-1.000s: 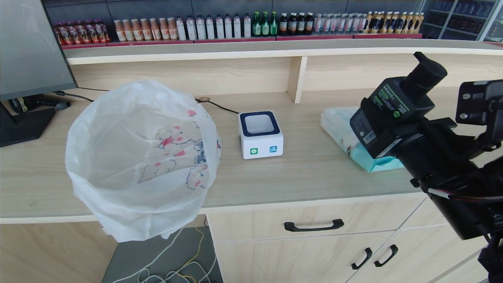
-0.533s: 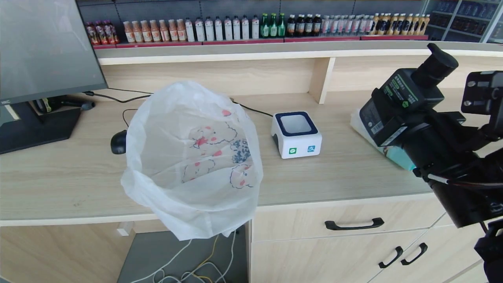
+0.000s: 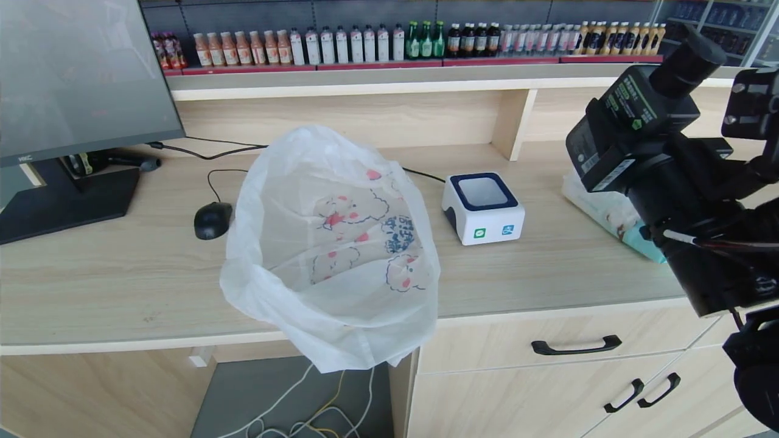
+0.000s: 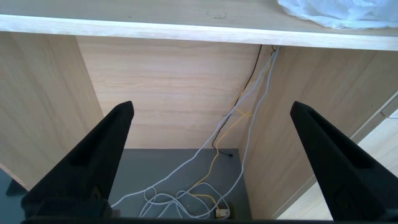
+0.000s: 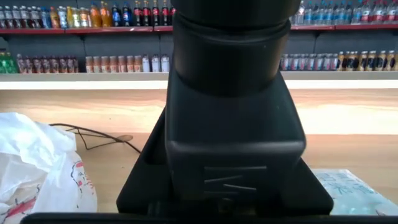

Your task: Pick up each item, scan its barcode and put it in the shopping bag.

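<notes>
While the right gripper (image 3: 660, 191) is clamped on the black bottle (image 3: 633, 121), it holds that bottle in the air above the right end of the counter (image 3: 122, 274). The bottle tilts, with its round cap pointing up and away from the gripper and its base down in the grip. The fingers are mostly hidden by the bottle's square body, so they seem to pinch its lower part, though I cannot make out the exact contact. A white barcode label (image 3: 591, 163) shows on the bottle's face on the side away from the gripper, towards the robot's left. In the right wrist view the black bottle (image 5: 230, 124) stands straight out from the gripper.

Just below and behind the right gripper, a tissue pack (image 3: 608, 213) lies flat on the counter, partly covered by the arm. Further to that gripper's left and lower sits the white scanner (image 3: 484, 207), its dark-rimmed window facing up. Beyond the scanner, well apart from the gripper, the shopping bag (image 3: 328, 255) stands open, its lower part hanging over the counter's front edge. A mouse (image 3: 213, 220) and a monitor (image 3: 79, 67) lie past the bag.

The left gripper (image 4: 211, 107) has its fingers (image 4: 99, 168) spread wide with nothing between them. It sits below counter level, facing the recess under the counter, where loose cables (image 4: 211, 186) run down ahead of it.
</notes>
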